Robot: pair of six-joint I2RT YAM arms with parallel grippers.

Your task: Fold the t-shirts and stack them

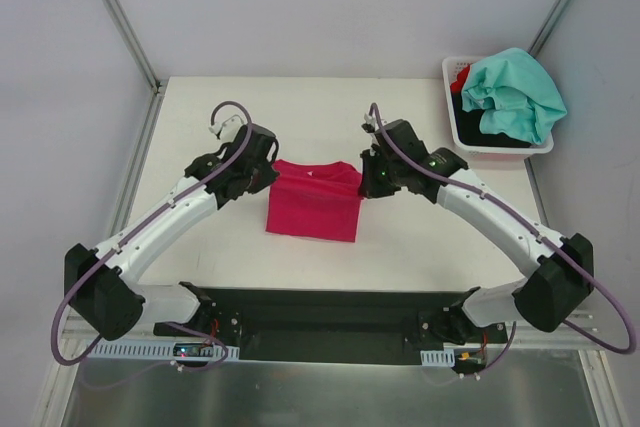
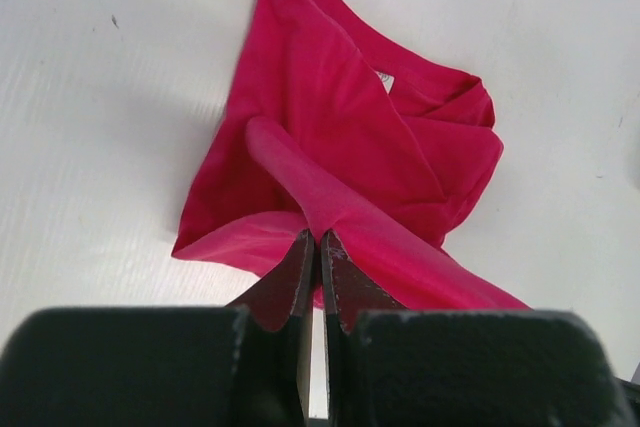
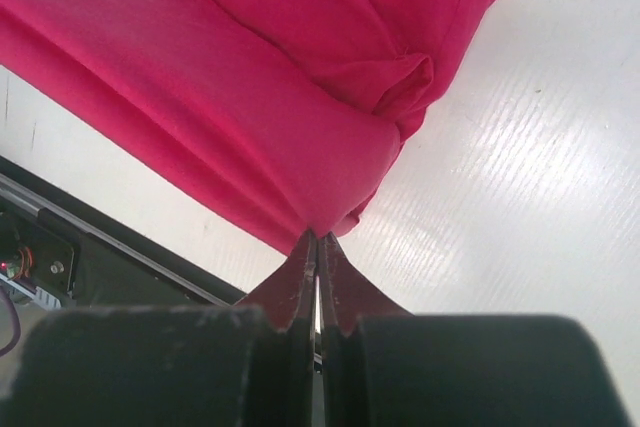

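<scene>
Table (image 1: 200,237) open L/R of pink shirt (image 1: 315,202); basket (image 1: 500,152) blocks far-R corner.

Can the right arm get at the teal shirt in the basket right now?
Probably not yet: the right gripper is shut on the pink shirt, so it must let go first. Otherwise the teal shirt lies uncovered atop the basket on that arm's side.

Four shirts in all: one pink shirt (image 1: 315,202) on the single tabletop (image 1: 420,242), and one teal shirt (image 1: 515,92), one black shirt (image 1: 475,123) and one red shirt (image 1: 460,77) in one basket (image 1: 500,154). Two arms: one left arm (image 1: 170,215), one right arm (image 1: 500,215).
</scene>
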